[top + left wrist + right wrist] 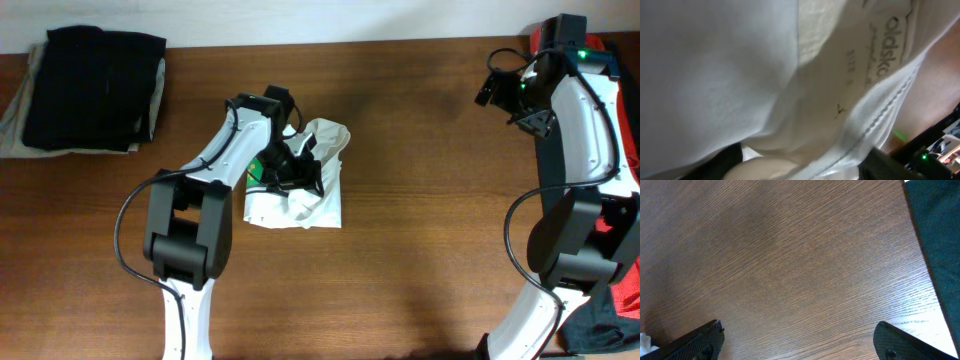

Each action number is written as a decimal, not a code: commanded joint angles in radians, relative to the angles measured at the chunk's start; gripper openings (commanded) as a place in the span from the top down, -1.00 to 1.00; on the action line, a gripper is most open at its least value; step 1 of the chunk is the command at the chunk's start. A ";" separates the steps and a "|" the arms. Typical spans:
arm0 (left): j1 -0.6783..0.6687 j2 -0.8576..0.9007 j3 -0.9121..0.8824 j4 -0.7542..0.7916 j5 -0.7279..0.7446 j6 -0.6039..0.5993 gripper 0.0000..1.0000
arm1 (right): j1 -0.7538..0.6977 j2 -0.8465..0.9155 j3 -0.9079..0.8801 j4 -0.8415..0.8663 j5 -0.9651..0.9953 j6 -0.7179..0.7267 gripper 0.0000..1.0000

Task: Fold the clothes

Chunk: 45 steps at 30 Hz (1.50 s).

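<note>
Now left claw [297, 165] sits buried in bunched T-shirt [325, 205], prob. hunting an edge; grip unclear. Right claw [797, 330] gapes empty, parked clear by the far-right corner of the desk [420, 250].

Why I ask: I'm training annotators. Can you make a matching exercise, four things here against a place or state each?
Things:
1. white T-shirt
2. black folded garments
3. left gripper
4. right gripper

Places or states:
a. open over bare wood
b. far-left corner of the table
c. crumpled mid-table
d. down in white cloth

Pairs: 1-c, 2-b, 3-d, 4-a.
</note>
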 commanded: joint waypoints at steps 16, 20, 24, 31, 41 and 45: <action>-0.262 -0.063 0.066 0.010 -0.021 -0.001 -0.31 | 0.000 -0.007 0.006 0.000 0.016 -0.010 -0.97; -0.199 -0.090 0.311 -0.118 -0.262 -0.061 -0.31 | 0.000 -0.007 0.006 0.000 0.016 -0.010 -0.97; -0.139 -0.047 0.311 0.007 -0.296 -0.167 -0.32 | 0.000 -0.007 0.006 0.000 0.016 -0.010 -0.98; -0.198 0.121 0.311 0.034 -0.267 -0.171 -0.31 | 0.000 -0.007 0.006 0.000 0.016 -0.010 -0.97; -0.177 0.086 0.631 -0.242 -0.410 -0.148 -0.74 | 0.000 -0.007 0.006 0.000 0.016 -0.010 -0.97; -0.035 0.086 0.753 -0.402 -0.690 -0.148 -0.98 | 0.000 -0.007 0.006 0.000 0.016 -0.010 -0.97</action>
